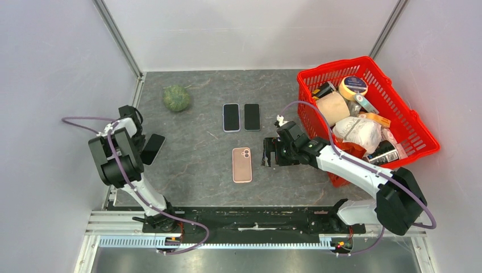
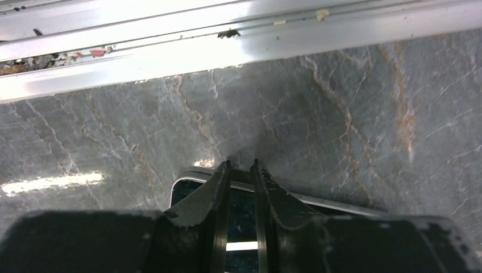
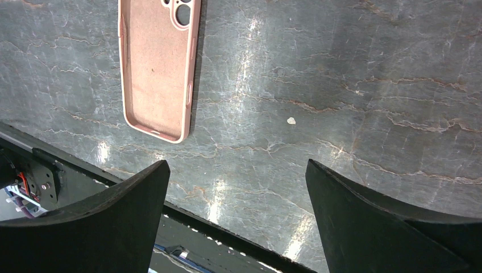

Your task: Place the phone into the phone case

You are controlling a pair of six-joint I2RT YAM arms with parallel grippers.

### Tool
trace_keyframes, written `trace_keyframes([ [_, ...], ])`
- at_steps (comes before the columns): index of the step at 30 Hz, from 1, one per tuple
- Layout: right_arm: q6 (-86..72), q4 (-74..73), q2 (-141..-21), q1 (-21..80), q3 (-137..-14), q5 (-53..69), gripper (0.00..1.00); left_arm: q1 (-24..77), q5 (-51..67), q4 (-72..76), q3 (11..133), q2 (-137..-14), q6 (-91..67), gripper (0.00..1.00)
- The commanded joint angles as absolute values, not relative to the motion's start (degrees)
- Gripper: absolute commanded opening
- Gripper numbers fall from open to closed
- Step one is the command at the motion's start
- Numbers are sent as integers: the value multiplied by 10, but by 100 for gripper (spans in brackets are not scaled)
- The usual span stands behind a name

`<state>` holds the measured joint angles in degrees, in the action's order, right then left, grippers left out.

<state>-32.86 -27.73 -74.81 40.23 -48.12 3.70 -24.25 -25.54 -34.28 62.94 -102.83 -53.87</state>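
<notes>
A pink phone case (image 1: 242, 164) lies open side up in the middle of the table; it also shows in the right wrist view (image 3: 156, 68). My left gripper (image 1: 143, 142) is at the table's left edge, shut over the edge of a dark phone (image 1: 153, 149). In the left wrist view the phone (image 2: 187, 190) lies beneath the closed fingers of the gripper (image 2: 240, 165), flat on the table. My right gripper (image 1: 267, 152) is open and empty just right of the case, its gap (image 3: 237, 162) over bare table.
Two more phones, one light-rimmed (image 1: 231, 117) and one black (image 1: 252, 116), lie side by side behind the case. A green round object (image 1: 177, 98) sits at the back left. A red basket (image 1: 335, 65) full of items stands at the right. A metal rail (image 2: 170, 51) runs along the left edge.
</notes>
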Motion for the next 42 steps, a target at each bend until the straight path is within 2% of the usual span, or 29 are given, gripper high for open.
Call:
trace_keyframes([
  [1, -318, -262, -732, 399, -474, 42, 97, -220, -262, -392, 582, -1006, -558, 27],
  [12, -318, -257, -724, 400, -467, 46, 97, -111, -284, -391, 521, -964, -555, 27],
  [24, -318, -256, -722, 400, -463, 50, 97, 52, -244, -386, 553, -1016, -545, 26],
  [29, -318, -257, -723, 400, -464, 49, 97, 62, -249, -396, 562, -1003, -551, 27],
  [32, -317, -258, -722, 400, -464, 49, 97, 62, -263, -406, 560, -968, -547, 38],
  [34, -317, -258, -722, 400, -465, 50, 97, 62, -269, -412, 560, -943, -541, 51],
  [37, -317, -258, -724, 399, -465, 49, 97, 62, -265, -410, 557, -908, -531, 65],
  [39, -317, -258, -725, 400, -466, 49, 97, 62, -248, -403, 560, -895, -514, 78],
  [42, -317, -258, -725, 400, -466, 48, 97, 62, -233, -398, 564, -881, -497, 83],
])
